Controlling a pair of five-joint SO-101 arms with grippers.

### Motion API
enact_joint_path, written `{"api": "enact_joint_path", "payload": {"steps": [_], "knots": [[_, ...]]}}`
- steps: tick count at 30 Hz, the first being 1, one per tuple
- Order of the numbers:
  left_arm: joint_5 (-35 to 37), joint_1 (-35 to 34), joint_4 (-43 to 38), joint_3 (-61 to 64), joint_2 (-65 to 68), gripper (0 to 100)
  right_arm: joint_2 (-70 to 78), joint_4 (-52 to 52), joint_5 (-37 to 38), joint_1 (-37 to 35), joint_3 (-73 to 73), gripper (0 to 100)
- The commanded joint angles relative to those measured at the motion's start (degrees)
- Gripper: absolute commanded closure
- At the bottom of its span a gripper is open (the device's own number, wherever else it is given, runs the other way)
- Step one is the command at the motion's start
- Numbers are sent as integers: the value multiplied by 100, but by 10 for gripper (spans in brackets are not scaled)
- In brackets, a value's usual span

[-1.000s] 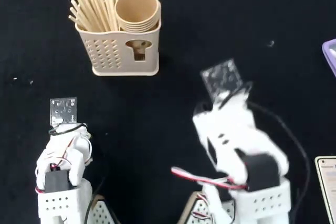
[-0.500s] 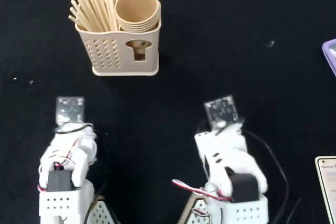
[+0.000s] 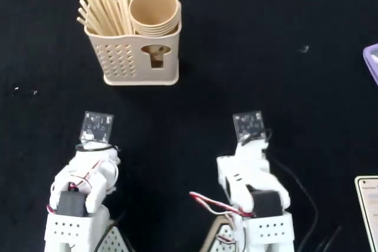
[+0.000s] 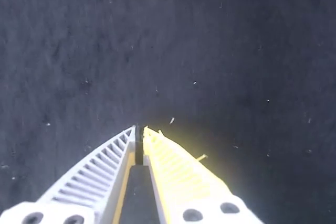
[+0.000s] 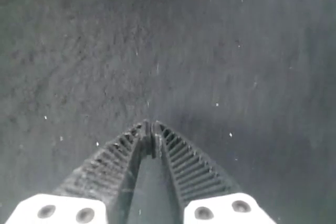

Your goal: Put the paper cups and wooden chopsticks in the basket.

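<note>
A cream perforated basket (image 3: 140,62) stands at the back left of the black table. A bundle of wooden chopsticks (image 3: 106,9) sticks up in its left part and a stack of paper cups (image 3: 155,11) sits in its right part. Both arms are folded back near the front edge, far from the basket. My left gripper (image 4: 139,128) is shut with nothing in it, its tip over bare black cloth; from above it shows at front left (image 3: 97,128). My right gripper (image 5: 150,125) is also shut and holds nothing, at front centre-right (image 3: 248,126).
A purple object (image 3: 372,60) pokes in at the right edge of the table. A phone lies at the front right corner. Black cloth (image 3: 236,57) covers the table between the arms and the basket.
The right arm has pulled back from a forward, tilted pose and folded down straight. The left arm shifted slightly to the right.
</note>
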Motion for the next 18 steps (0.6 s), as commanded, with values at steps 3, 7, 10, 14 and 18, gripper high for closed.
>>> {"api": "enact_joint_path", "payload": {"steps": [3, 7, 10, 14, 18], "knots": [[0, -716, 738, 136, -26, 969, -541, 316, -62, 79, -4, 987], [0, -989, 721, 136, -26, 967, -541, 316, -62, 79, -4, 987], [0, -1051, 712, 136, -26, 969, -541, 316, -62, 79, -4, 987], [0, -1051, 712, 136, -26, 969, -541, 316, -62, 79, -4, 987], [0, -1077, 712, 136, -26, 969, -541, 316, -62, 88, -4, 987]]}}
